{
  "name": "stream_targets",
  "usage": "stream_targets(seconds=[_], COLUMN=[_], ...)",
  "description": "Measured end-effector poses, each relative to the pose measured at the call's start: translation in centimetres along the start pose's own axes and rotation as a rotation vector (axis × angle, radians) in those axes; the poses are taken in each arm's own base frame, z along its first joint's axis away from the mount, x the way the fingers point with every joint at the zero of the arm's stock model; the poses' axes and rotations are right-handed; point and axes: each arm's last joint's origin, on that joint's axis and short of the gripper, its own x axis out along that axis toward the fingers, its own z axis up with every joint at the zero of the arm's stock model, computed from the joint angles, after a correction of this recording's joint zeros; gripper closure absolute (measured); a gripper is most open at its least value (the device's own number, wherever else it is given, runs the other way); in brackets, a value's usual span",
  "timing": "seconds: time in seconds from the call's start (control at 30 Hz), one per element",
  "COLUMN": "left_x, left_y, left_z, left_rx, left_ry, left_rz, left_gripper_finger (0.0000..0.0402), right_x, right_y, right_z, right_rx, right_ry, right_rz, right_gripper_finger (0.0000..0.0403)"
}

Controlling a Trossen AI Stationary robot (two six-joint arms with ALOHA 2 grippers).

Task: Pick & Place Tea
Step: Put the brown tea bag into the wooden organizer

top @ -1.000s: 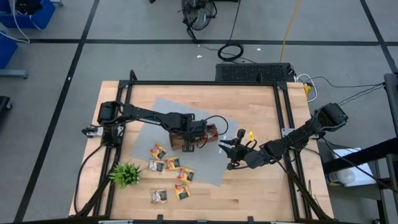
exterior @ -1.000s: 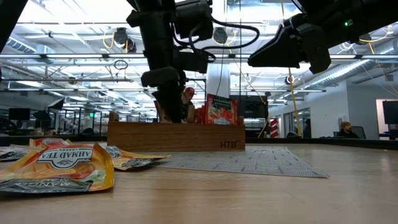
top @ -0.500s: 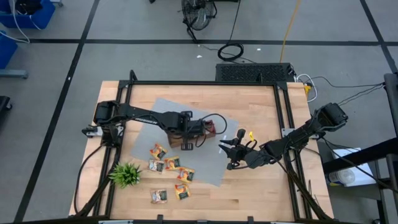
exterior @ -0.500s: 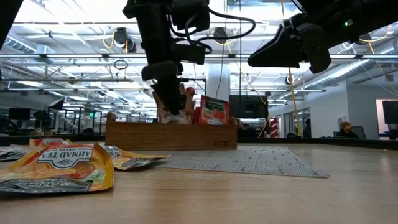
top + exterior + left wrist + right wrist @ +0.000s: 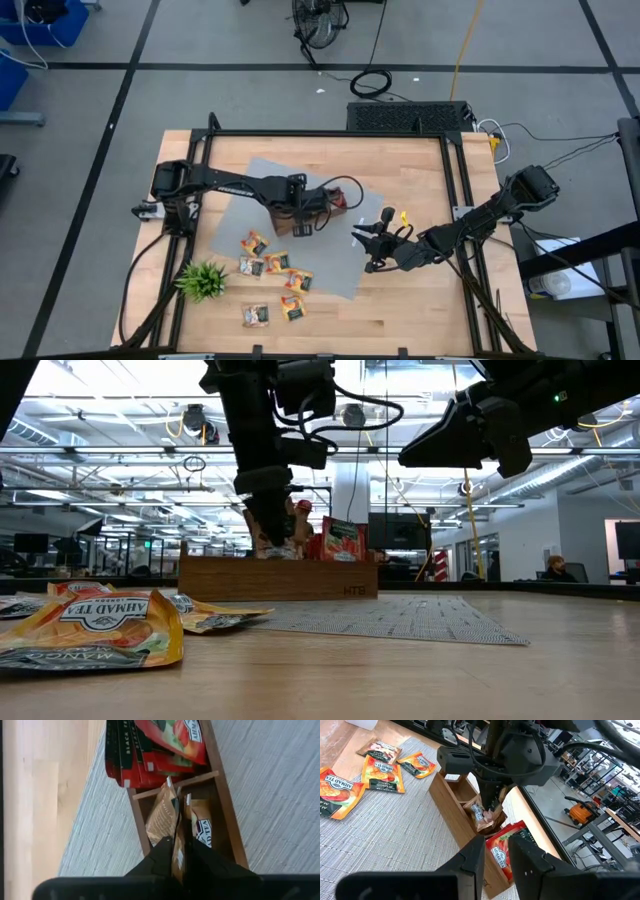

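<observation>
The brown wooden tray [image 5: 287,229] rests flat on a grey mat [image 5: 245,190]. Red sachets [image 5: 170,740] stand in one end compartment, and tan-brown ones [image 5: 161,817] in the middle one. My left gripper [image 5: 178,851] hangs over the middle compartment, shut on a tan-brown tea sachet [image 5: 178,840]. The right wrist view shows that left gripper [image 5: 489,807] pointing down into the tray [image 5: 451,805]. Several loose sachets [image 5: 272,266] lie flat near the table's near-left side. My right gripper [image 5: 368,250] hovers open to the right of the tray, touching nothing. My left gripper pinches the sachet between its two fingers, coming from above and pointing down. The sachet shows edge-on between the fingertips [image 5: 165,855] and hangs upright below them, its lower end [image 5: 181,817] down among the sachets in the middle compartment.
A small green spiky plant [image 5: 203,280] stands by the near-left corner. More sachets [image 5: 95,625] lie close to the low camera. A black frame [image 5: 455,200] runs round the table's edges. Bare wood [image 5: 420,310] lies toward the near right.
My left gripper, still shut on the sachet, has shifted a little over the tray, rising and then sinking slightly. The tray has moved a bit, its red-sachet end swinging toward the far edge.
</observation>
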Motion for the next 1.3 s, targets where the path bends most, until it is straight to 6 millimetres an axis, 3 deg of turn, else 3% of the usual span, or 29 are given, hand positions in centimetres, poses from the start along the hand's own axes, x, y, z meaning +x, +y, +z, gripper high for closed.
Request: stream_targets(seconds=[0.33, 1.03, 1.3], left_x=[0.18, 0.16, 0.11], left_y=[0.64, 0.69, 1.02], left_z=[-0.02, -0.35, -0.63], left_rx=[-0.044, -0.087, -0.069], left_ry=[0.006, 0.038, 0.061], left_rz=[0.002, 0.02, 0.134], left_gripper_finger=[0.038, 0.0212, 0.0195], right_x=[0.0, -0.01, -0.01], right_y=[0.0, 0.01, 0.01], right_z=[0.0, 0.01, 0.0], right_rx=[0.0, 0.0, 0.0], right_ry=[0.0, 0.0, 0.0], right_rz=[0.0, 0.001, 0.001], right_gripper_finger=[0.033, 0.033, 0.033])
